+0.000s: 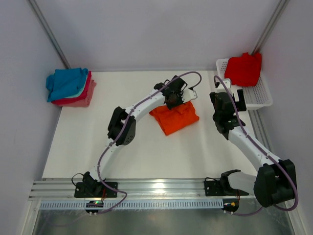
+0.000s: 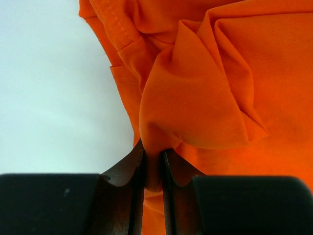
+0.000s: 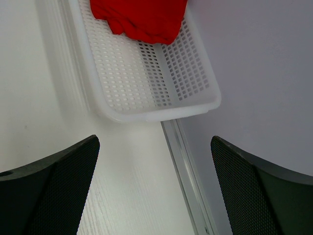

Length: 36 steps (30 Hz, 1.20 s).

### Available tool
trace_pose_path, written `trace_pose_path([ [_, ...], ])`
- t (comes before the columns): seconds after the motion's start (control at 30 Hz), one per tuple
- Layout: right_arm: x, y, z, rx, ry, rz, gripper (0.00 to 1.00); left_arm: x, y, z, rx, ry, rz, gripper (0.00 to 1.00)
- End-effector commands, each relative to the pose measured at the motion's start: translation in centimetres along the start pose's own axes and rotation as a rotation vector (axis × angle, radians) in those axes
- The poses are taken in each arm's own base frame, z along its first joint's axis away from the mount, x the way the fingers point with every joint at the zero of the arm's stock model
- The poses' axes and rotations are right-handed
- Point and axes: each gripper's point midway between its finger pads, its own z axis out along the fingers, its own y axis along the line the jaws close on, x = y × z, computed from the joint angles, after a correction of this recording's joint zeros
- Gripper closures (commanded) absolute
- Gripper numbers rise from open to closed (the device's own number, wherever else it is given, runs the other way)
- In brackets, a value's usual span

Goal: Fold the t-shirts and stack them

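A bright orange t-shirt (image 1: 176, 120) lies folded into a rough rectangle at the middle of the white table. My left gripper (image 1: 174, 102) is at its far edge, shut on a raised fold of the orange t-shirt (image 2: 220, 73), which is pinched between the two dark jaws of the left gripper (image 2: 153, 161). My right gripper (image 1: 234, 96) hangs open over the table's right side with nothing between its fingers, and in its wrist view the right gripper (image 3: 154, 147) faces the basket. A red t-shirt (image 1: 243, 68) (image 3: 139, 17) lies heaped in that basket.
A white mesh basket (image 1: 258, 97) (image 3: 161, 88) stands at the back right beside a metal rail (image 3: 188, 166). A stack of folded shirts sits at the back left, a blue-teal one (image 1: 67, 82) on top of red and pink ones (image 1: 82, 96).
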Motion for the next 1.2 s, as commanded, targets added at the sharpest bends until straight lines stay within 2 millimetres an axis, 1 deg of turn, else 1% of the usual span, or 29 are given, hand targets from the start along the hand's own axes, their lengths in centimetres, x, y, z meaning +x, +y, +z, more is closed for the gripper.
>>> trace_pose_path([
  [0.0,-1.5,-0.1,0.3,0.003,-0.027,0.054,0.01,-0.9,3.5,0.7,-0.102,-0.066,-0.001,0.83],
  [0.07,-1.4,0.1,0.4,-0.003,-0.022,0.050,0.01,-0.6,4.6,0.9,-0.126,-0.079,-0.027,0.83],
  [0.13,-1.2,0.5,0.5,-0.015,-0.015,0.045,0.01,0.3,5.6,1.1,-0.145,-0.077,-0.064,0.83],
  [0.2,-1.1,0.7,0.6,-0.025,-0.011,0.041,0.01,0.3,6.8,1.1,-0.184,-0.104,-0.079,0.82],
  [0.23,-1.0,0.9,0.6,-0.029,-0.008,0.042,0.01,1.2,7.0,1.5,-0.211,-0.075,-0.085,0.76],
  [0.27,-0.9,1.1,0.6,-0.035,-0.003,0.036,0.01,1.6,7.6,1.4,-0.251,-0.062,-0.094,0.68],
  [0.3,-0.7,1.3,0.7,-0.043,0.002,0.028,0.01,1.3,8.2,1.5,-0.282,-0.084,-0.097,0.60],
  [0.33,-0.8,1.3,0.7,-0.045,0.002,0.031,0.01,1.7,8.2,1.7,-0.296,-0.072,-0.099,0.45],
  [0.37,-0.7,1.4,0.7,-0.047,0.003,0.030,0.01,2.1,8.7,1.7,-0.328,-0.062,-0.114,0.34],
  [0.4,-0.7,1.5,0.7,-0.055,0.003,0.028,0.01,1.6,9.2,1.6,-0.357,-0.085,-0.120,0.09],
  [0.43,-0.7,1.6,0.7,-0.057,0.004,0.029,0.01,1.8,9.3,1.7,-0.368,-0.083,-0.123,0.01],
  [0.47,-0.6,1.7,0.7,-0.064,0.005,0.027,0.01,2.1,9.8,1.5,-0.404,-0.075,-0.136,0.01],
  [0.5,-0.7,1.8,0.7,-0.072,0.003,0.029,0.01,1.6,10.6,1.3,-0.443,-0.099,-0.145,0.01],
  [0.57,-0.6,2.0,0.6,-0.084,0.005,0.030,0.01,1.7,11.2,0.8,-0.490,-0.106,-0.164,0.01],
  [0.6,-0.6,2.2,0.5,-0.093,0.003,0.030,0.01,2.0,11.9,0.4,-0.534,-0.096,-0.177,0.01],
  [0.63,-0.5,2.3,0.5,-0.106,0.006,0.028,0.01,1.6,12.5,0.1,-0.567,-0.118,-0.189,0.01],
  [0.7,-0.5,2.7,0.5,-0.123,0.008,0.032,0.01,1.6,13.0,-0.3,-0.599,-0.114,-0.197,0.01],
  [0.8,-0.3,3.9,0.2,-0.196,0.015,0.027,0.01,1.4,13.5,-1.1,-0.631,-0.126,-0.212,0.01],
  [0.87,-0.6,5.0,-0.1,-0.264,0.008,0.022,0.01,1.6,13.9,-1.7,-0.661,-0.129,-0.236,0.01],
  [0.9,-0.7,5.7,-0.3,-0.292,0.011,0.017,0.01,1.3,14.2,-2.3,-0.677,-0.133,-0.243,0.01],
  [0.97,-1.4,6.8,-0.7,-0.362,0.006,-0.003,0.01,1.7,15.2,-3.6,-0.749,-0.118,-0.274,0.01],
  [1.0,-1.5,7.5,-0.8,-0.384,0.009,-0.011,0.01,1.7,15.8,-4.7,-0.795,-0.115,-0.291,0.01],
  [1.03,-1.6,7.8,-0.9,-0.405,0.017,-0.018,0.00,2.2,16.7,-5.7,-0.863,-0.100,-0.319,0.01],
  [1.07,-2.8,8.1,-0.9,-0.431,0.001,-0.005,0.01,2.8,17.7,-6.5,-0.908,-0.103,-0.358,0.01],
  [1.1,-2.9,8.6,-0.7,-0.443,0.012,-0.009,0.01,2.6,18.5,-7.4,-0.917,-0.113,-0.383,0.01],
  [1.13,-4.0,8.6,-0.7,-0.452,0.000,-0.005,0.01,3.0,18.9,-7.9,-0.910,-0.117,-0.413,0.01],
  [1.17,-4.4,8.8,-0.7,-0.459,-0.003,-0.007,0.01,3.8,19.6,-8.2,-0.888,-0.145,-0.485,0.01],
])
